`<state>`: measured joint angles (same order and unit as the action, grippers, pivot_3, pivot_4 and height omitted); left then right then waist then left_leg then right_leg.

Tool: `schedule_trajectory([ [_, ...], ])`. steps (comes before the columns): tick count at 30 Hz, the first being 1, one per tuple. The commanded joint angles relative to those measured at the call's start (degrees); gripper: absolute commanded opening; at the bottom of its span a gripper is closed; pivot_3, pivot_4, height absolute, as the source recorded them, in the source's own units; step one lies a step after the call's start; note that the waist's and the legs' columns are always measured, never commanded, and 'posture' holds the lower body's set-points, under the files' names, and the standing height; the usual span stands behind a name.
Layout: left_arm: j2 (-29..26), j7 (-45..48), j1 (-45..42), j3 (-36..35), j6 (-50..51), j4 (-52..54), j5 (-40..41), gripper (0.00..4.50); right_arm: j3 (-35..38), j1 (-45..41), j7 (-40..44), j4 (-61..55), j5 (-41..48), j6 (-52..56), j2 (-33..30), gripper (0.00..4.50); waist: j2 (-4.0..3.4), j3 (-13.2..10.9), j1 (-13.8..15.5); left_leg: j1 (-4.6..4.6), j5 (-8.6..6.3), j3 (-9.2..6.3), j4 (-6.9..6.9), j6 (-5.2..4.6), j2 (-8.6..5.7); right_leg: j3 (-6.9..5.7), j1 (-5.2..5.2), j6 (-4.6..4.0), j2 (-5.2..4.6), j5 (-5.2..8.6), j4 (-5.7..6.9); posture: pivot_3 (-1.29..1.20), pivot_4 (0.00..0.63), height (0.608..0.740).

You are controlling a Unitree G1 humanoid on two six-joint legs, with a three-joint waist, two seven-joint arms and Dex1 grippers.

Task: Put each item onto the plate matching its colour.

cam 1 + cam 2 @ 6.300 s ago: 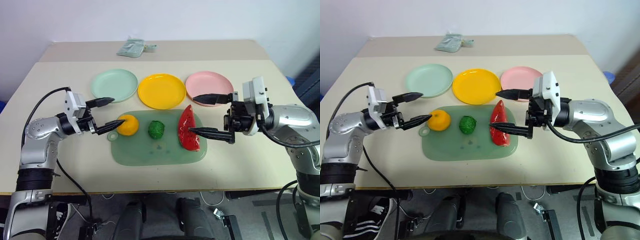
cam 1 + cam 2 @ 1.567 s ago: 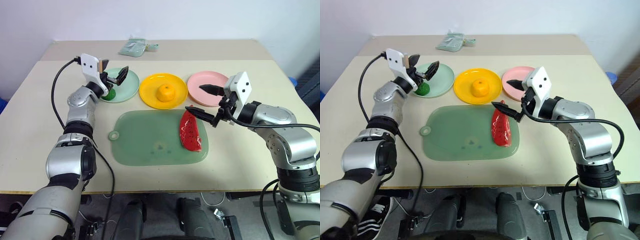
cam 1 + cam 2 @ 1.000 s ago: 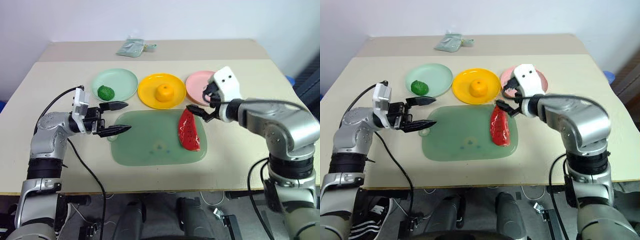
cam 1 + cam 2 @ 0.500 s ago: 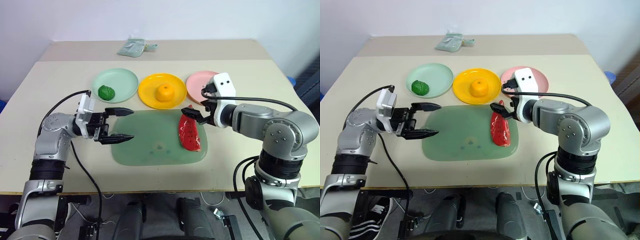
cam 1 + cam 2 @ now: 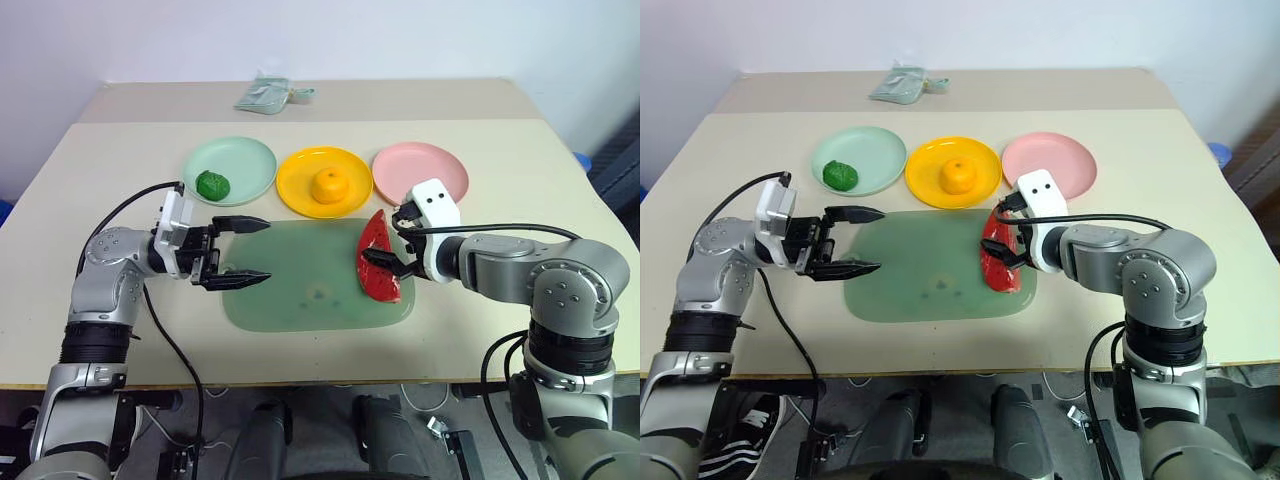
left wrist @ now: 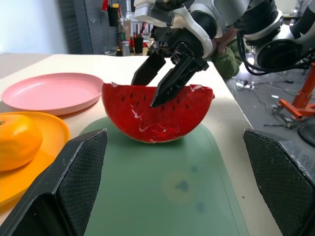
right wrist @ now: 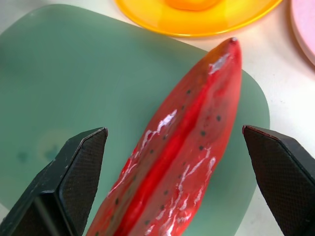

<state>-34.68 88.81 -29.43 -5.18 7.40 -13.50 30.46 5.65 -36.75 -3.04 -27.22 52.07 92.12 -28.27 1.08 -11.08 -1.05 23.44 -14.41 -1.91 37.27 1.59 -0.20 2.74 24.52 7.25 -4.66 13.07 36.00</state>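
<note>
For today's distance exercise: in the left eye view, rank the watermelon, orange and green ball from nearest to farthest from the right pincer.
1. Watermelon: on the mat, between the right pincer's open fingers.
2. Orange: on the yellow plate, beyond and leftward.
3. Green ball: on the mint plate, far left.

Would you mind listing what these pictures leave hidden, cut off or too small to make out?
- Watermelon wedge: in the eye views the right gripper covers part of it, so contact with the open fingers cannot be told.
- Wedge's near end: cut off by the right wrist view's edge.
- Orange fruit and yellow plate: cut by the left wrist view's edge.
- Greenish item at the table's far side: too small to identify.
</note>
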Motion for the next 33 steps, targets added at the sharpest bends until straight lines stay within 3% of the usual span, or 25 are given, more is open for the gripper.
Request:
schedule_trajectory([
  [1, -0.6, -0.16, 0.24, -0.12, -0.06, 1.65, 0.44, 4.47, -1.18, -0.07, 0.2, -1.06, 2.72, 0.38, -1.64, 4.5, 0.0, 0.0, -0.03, 0.0, 0.0, 0.0, 0.0, 0.0, 0.0, 0.0, 0.0, 0.0, 0.0, 0.0, -0.02, 0.0, 0.15, 0.74],
  [3, -0.53, -0.25, 0.31, -0.08, -0.03, 1.68, 0.5, 4.47, -1.75, -0.17, 0.01, -0.87, 3.36, 0.38, -1.89, 4.5, 0.0, 0.0, -0.09, 0.0, 0.0, -0.01, -0.01, 0.0, 0.01, 0.0, 0.0, 0.0, 0.02, 0.0, -0.01, 0.0, 0.15, 0.74],
  [6, -0.33, -0.4, 0.51, 0.02, 0.12, 1.93, 0.66, 4.5, -3.17, -0.45, 0.09, -0.62, 2.9, 0.38, -2.66, 3.7, 0.0, 0.0, -0.09, 0.0, 0.0, 0.0, -0.01, 0.0, 0.01, 0.0, 0.0, 0.0, 0.02, 0.0, -0.01, 0.0, 0.15, 0.74],
  [9, -1.11, 0.47, 0.74, 0.46, 3.1, 2.23, 1.57, 4.5, -5.8, -0.63, 1.4, -1.52, 2.08, 0.38, -4.73, 2.28, 0.0, 0.0, -0.09, 0.0, 0.0, 0.0, -0.01, 0.0, 0.01, 0.0, 0.0, 0.0, 0.02, 0.0, -0.02, 0.0, 0.15, 0.74],
  [17, -1.07, 0.2, 0.75, 0.13, 3.76, 2.16, 1.37, 4.5, -6.36, -2.05, 3.76, -1.23, 0.59, 0.38, -5.95, 2.28, 0.01, 0.0, -0.09, 0.0, 0.0, 0.0, -0.01, 0.0, 0.01, 0.0, 0.0, 0.0, 0.02, 0.0, -0.03, 0.0, 0.15, 0.74],
  [20, -0.84, 0.17, 0.8, 0.03, 4.25, 2.33, 1.63, 4.5, -6.44, -1.44, 4.97, -1.07, 0.07, 0.38, -5.81, 1.38, 0.01, 0.0, -0.04, 0.0, 0.0, 0.0, -0.01, 0.0, 0.01, 0.0, 0.0, 0.0, 0.02, 0.0, -0.04, 0.0, 0.15, 0.74],
  [23, -0.91, 0.32, 0.9, 0.04, 4.6, 2.53, 1.68, 4.5, -7.17, -1.44, 5.85, -1.02, -1.42, 0.38, -6.33, 0.15, 0.01, 0.0, -0.03, 0.0, 0.0, 0.0, -0.01, 0.0, 0.01, 0.0, 0.0, 0.0, 0.02, 0.0, -0.04, 0.0, 0.15, 0.74],
  [29, -0.71, -0.14, 0.82, -0.37, 4.55, 2.5, 1.64, 4.5, -3.76, -5.76, 9.36, 0.84, -3.11, -0.45, -4.91, 0.13, 0.0, 0.0, -0.04, 0.0, 0.0, 0.0, -0.01, 0.0, 0.01, 0.0, 0.0, 0.0, 0.02, 0.0, -0.04, 0.0, 0.15, 0.74],
  [33, 0.6, -2.55, -0.74, -1.46, 3.36, 1.07, 1.51, 4.5, -3.45, -11.25, 13.0, 7.49, -7.85, -7.88, -7.85, 0.13, 0.0, 0.0, -0.07, 0.0, 0.0, 0.0, -0.02, 0.0, 0.01, 0.0, 0.0, 0.0, 0.02, 0.0, -0.05, 0.0, 0.15, 0.74],
])
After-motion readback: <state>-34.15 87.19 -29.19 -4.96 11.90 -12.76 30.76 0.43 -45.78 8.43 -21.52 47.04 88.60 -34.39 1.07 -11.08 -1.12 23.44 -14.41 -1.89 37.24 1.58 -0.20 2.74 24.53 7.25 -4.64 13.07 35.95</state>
